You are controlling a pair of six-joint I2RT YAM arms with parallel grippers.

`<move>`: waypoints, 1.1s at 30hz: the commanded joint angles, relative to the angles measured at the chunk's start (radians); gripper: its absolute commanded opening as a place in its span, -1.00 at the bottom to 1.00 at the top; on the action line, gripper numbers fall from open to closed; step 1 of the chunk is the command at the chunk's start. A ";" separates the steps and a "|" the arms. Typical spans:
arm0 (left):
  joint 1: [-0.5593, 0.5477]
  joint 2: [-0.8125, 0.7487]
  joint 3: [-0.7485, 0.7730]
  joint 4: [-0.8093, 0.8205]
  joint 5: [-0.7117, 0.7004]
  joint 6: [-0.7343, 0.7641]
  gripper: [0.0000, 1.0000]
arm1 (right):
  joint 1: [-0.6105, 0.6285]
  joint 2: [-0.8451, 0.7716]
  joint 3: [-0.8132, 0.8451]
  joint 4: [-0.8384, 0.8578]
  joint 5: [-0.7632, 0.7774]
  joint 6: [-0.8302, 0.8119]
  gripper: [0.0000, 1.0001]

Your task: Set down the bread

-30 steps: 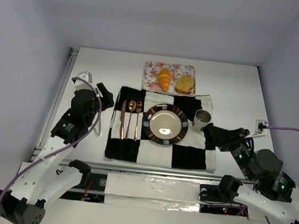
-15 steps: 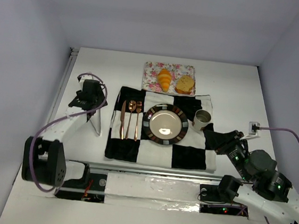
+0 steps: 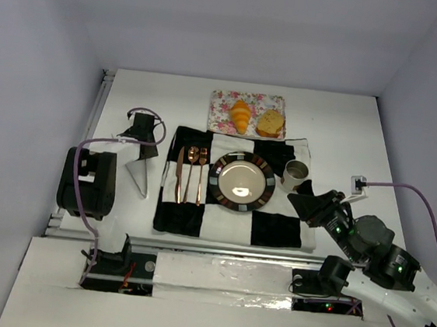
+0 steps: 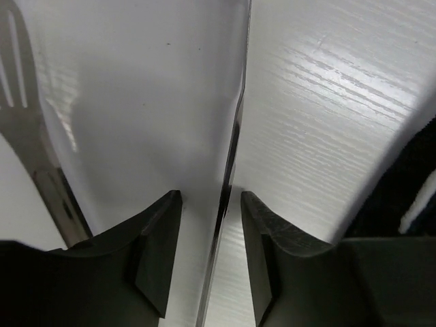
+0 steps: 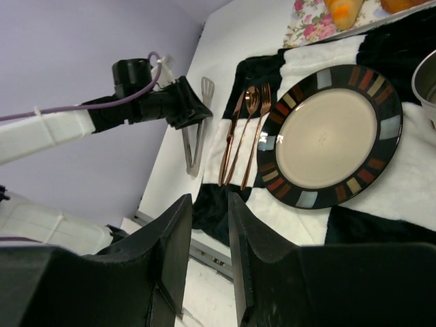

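The bread lies on a floral tray (image 3: 226, 102) at the back of the table: an orange-yellow ridged croissant (image 3: 241, 116) and a golden-brown toasted slice (image 3: 270, 123) to its right. Both show at the top edge of the right wrist view, the croissant (image 5: 344, 10) and the slice (image 5: 409, 5). My left gripper (image 3: 138, 136) is far left of the tray, pointing down over metal tongs (image 3: 138, 174); its jaws (image 4: 210, 197) stand apart astride a thin tong arm (image 4: 231, 157). My right gripper (image 3: 302, 203) hovers over the mat's near right; its jaws (image 5: 210, 204) are slightly apart and empty.
A black-and-white checked mat (image 3: 274, 228) holds a dark-rimmed plate (image 3: 242, 182), copper cutlery (image 3: 190, 174) to the plate's left and a metal cup (image 3: 296, 172) to its right. A white wrist camera is mounted on my right arm.
My left arm has folded back, and its gripper has come down over the tongs. My right gripper has shifted a little to the left over the mat.
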 commanded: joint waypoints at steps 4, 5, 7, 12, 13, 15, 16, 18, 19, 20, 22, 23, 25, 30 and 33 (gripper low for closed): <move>0.004 0.081 0.073 0.066 -0.008 0.030 -0.50 | 0.001 0.001 0.000 0.042 -0.027 0.018 -0.32; 0.004 0.091 0.080 0.066 -0.003 0.033 -0.61 | 0.001 0.003 0.000 0.040 -0.030 0.023 -0.32; 0.004 0.124 0.108 0.053 -0.006 0.044 -0.96 | 0.001 0.001 0.002 0.034 -0.032 0.026 -0.32; 0.004 0.090 0.117 0.052 -0.041 0.043 -1.00 | 0.001 0.041 -0.003 0.040 -0.038 0.035 -0.32; 0.004 0.072 0.117 0.052 -0.040 0.029 -1.00 | 0.001 0.064 -0.003 0.060 -0.045 0.030 -0.31; 0.004 0.008 0.126 0.054 -0.019 0.012 -1.00 | 0.001 0.169 0.002 0.103 -0.127 -0.017 -0.23; 0.004 -0.019 0.130 0.059 -0.005 -0.005 -1.00 | 0.001 0.220 0.012 0.140 -0.156 -0.029 -0.20; 0.004 -0.100 0.139 0.060 0.046 -0.020 -1.00 | 0.001 0.329 0.061 0.175 -0.251 -0.069 0.06; 0.004 -0.131 0.142 0.060 0.063 -0.026 -1.00 | 0.001 0.434 0.080 0.216 -0.278 -0.083 0.15; 0.004 -0.160 0.142 0.060 0.099 -0.039 -1.00 | 0.001 0.482 0.095 0.238 -0.315 -0.091 0.24; -0.005 -0.269 0.128 0.069 0.147 -0.051 -1.00 | 0.001 0.594 0.133 0.314 -0.337 -0.091 0.52; -0.005 -0.305 0.116 0.077 0.197 -0.069 -1.00 | 0.001 0.625 0.147 0.344 -0.355 -0.082 0.59; -0.005 -0.433 0.070 0.111 0.247 -0.092 -1.00 | 0.001 0.687 0.169 0.425 -0.360 -0.066 0.75; -0.005 -0.677 -0.094 0.267 0.587 -0.229 -1.00 | 0.001 0.912 0.307 0.566 -0.481 -0.085 0.76; -0.005 -0.750 -0.177 0.449 0.777 -0.385 -1.00 | 0.001 1.003 0.354 0.669 -0.526 -0.076 0.79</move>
